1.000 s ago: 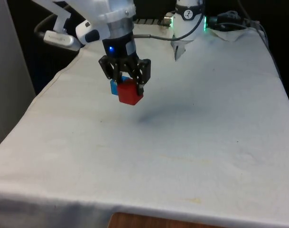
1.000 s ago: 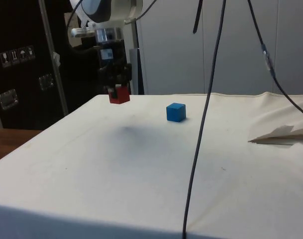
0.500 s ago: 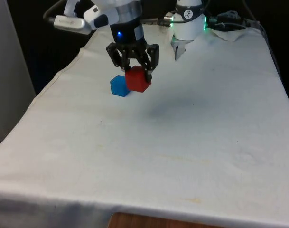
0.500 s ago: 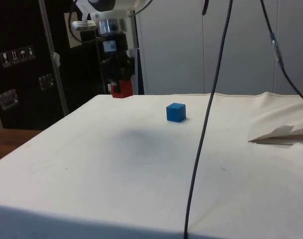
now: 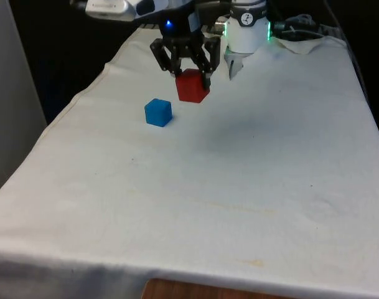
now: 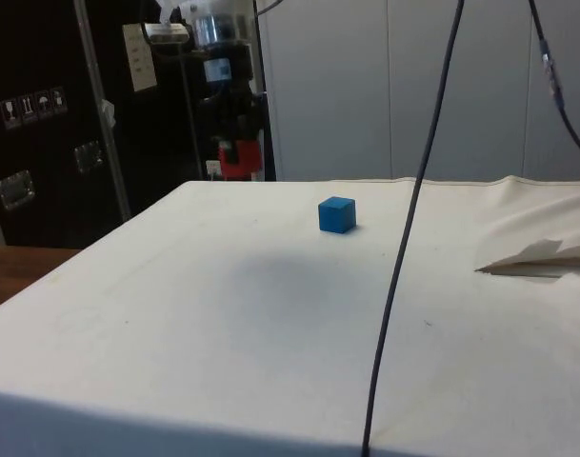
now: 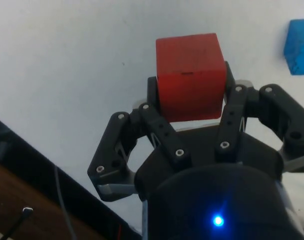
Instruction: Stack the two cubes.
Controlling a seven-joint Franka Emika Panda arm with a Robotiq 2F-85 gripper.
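Tool point(image 5: 190, 73) was closed on the red cube point(image 5: 192, 86), fingers pressing two opposite faces, cube held clear above the surface point(image 5: 251, 180). Pick-up judged complete; placement not yet done. Blue cube point(image 5: 158, 113) sat alone on the cloth, nearer the front view's left, apart from the carried one. Both cubes: matte, flat-faced, crisp edges, probably painted wood. Cloth white, faintly creased and stained.

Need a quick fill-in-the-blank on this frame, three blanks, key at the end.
1. The gripper is shut on the ____ cube.
2. The blue cube rests on the white ____.
3. The red cube is held ____ the table, not touching it.
Missing words: red; cloth; above
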